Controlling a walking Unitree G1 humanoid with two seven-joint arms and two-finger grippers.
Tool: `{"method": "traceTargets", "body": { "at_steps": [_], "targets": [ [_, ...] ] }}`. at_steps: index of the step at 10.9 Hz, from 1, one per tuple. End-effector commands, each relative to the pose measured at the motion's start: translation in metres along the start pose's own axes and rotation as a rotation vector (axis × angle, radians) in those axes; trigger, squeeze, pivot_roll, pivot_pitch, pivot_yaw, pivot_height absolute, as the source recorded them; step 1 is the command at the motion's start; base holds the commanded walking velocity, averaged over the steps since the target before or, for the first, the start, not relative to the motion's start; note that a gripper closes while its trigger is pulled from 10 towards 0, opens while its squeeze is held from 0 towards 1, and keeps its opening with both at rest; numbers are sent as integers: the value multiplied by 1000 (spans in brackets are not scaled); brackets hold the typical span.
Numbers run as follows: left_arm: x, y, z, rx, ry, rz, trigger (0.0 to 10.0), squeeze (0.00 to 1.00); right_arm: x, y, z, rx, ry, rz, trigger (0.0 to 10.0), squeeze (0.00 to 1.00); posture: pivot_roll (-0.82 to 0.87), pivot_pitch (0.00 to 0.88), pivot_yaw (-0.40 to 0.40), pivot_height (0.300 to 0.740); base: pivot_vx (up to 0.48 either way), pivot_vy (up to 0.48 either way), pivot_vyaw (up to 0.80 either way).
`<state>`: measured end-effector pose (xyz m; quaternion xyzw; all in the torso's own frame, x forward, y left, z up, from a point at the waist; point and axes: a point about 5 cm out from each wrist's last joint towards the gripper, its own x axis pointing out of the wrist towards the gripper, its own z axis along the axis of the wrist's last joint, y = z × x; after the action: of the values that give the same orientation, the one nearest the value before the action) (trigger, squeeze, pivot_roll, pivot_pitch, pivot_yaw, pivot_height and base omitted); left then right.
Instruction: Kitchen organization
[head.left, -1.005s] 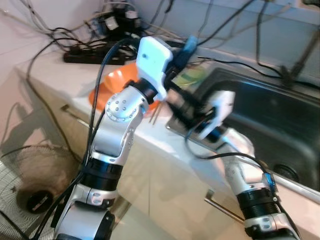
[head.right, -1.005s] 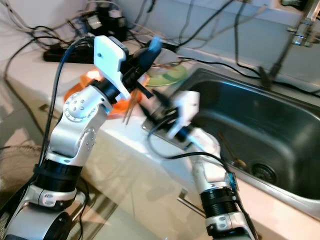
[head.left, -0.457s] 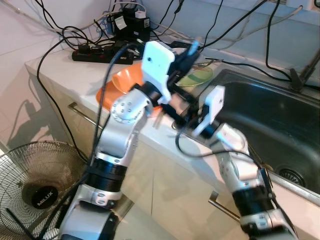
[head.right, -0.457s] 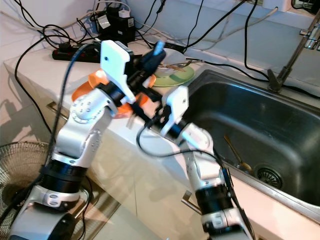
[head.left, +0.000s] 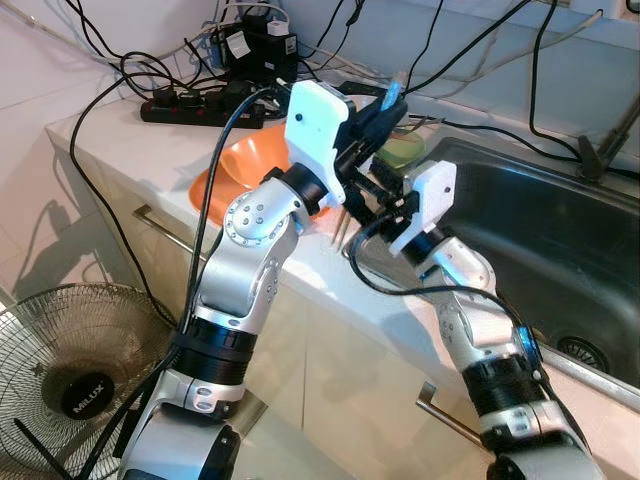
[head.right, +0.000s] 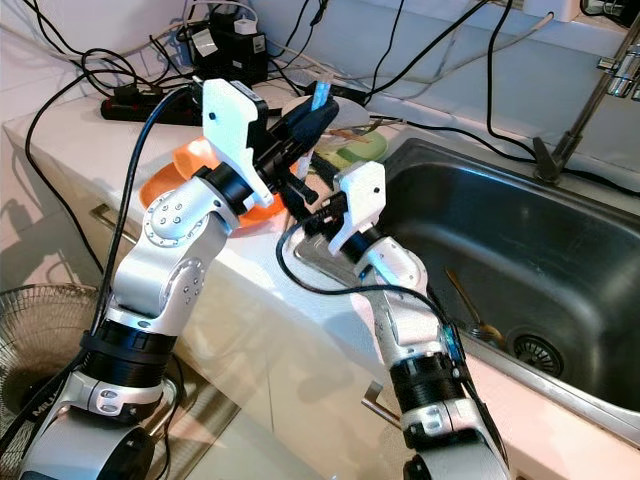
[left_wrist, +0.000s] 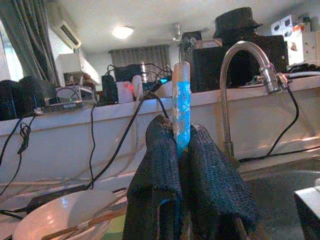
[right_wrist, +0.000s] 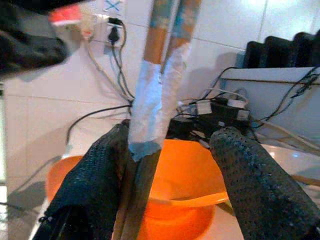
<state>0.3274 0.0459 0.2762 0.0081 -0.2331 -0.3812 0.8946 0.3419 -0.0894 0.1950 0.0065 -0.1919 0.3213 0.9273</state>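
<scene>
The left gripper clamps a pair of chopsticks above the counter's front edge — beside the sink; the right gripper, fingers spread, brackets their lower ends.

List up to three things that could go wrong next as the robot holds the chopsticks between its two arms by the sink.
1. The left end effector is shut on the chopsticks, while the right end effector is open around them; a misjudged handover could drop them off the counter edge.
2. Both arms crowd together beside the orange bowl; they might collide or knock it.
3. Cables drape along the left arm and could snag.
</scene>
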Motion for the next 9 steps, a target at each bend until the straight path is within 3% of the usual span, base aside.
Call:
{"method": "traceTargets", "body": {
  "at_steps": [1, 4, 5, 9],
  "targets": [
    [1, -2, 6, 4, -15, -20, 10000, 0, -4, -16, 1, -22, 5, -90, 10000, 0, 210, 7, -14, 740, 0, 0, 0],
    [0, -1, 6, 9, -13, -21, 10000, 0, -5, -29, 0, -39, 19, -169, 10000, 0, 213, 6, -16, 740, 0, 0, 0],
    [0, -1, 6, 14, -12, -18, 10000, 0, -5, -28, 1, -36, 4, -155, 0, 0, 210, 5, -14, 740, 0, 0, 0],
    [0, 0, 6, 20, -7, -15, 10000, 0, -3, -22, 4, -21, -28, -111, 0, 0, 208, 5, -11, 740, 0, 0, 0]
  ]
}}
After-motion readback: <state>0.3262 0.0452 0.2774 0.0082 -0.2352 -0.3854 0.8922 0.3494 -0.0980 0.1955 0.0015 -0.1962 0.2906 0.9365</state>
